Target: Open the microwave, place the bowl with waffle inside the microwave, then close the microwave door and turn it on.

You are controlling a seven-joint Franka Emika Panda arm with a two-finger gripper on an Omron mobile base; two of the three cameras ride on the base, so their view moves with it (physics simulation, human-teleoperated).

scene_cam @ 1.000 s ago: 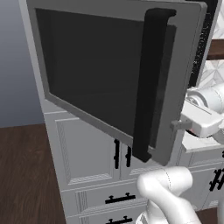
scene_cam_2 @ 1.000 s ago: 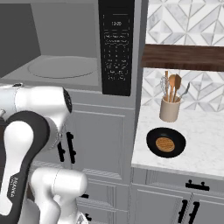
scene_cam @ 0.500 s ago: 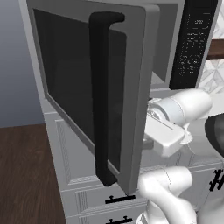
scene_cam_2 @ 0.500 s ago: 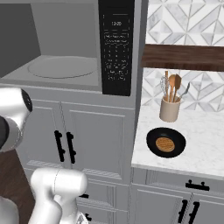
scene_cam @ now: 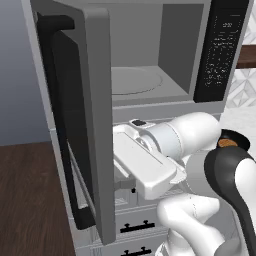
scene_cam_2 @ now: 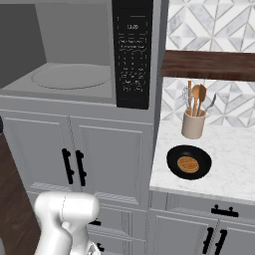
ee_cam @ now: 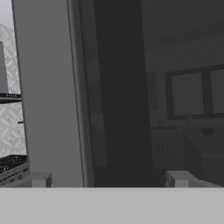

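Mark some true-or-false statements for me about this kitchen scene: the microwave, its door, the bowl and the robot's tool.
1. The microwave door stands open. True.
2. The bowl with waffle sits inside the microwave. False: it rests on the counter beside the utensil holder.
3. The turntable carries nothing. True.
4. The tool is shut on the door handle. False: its jaws are open, close to the door.
5. The button panel is white. False: it is black.

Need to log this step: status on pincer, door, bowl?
Pincer open, empty, at the microwave door edge. Door swung wide, cavity clear. Bowl with waffle on counter, untouched. Nothing blocking.
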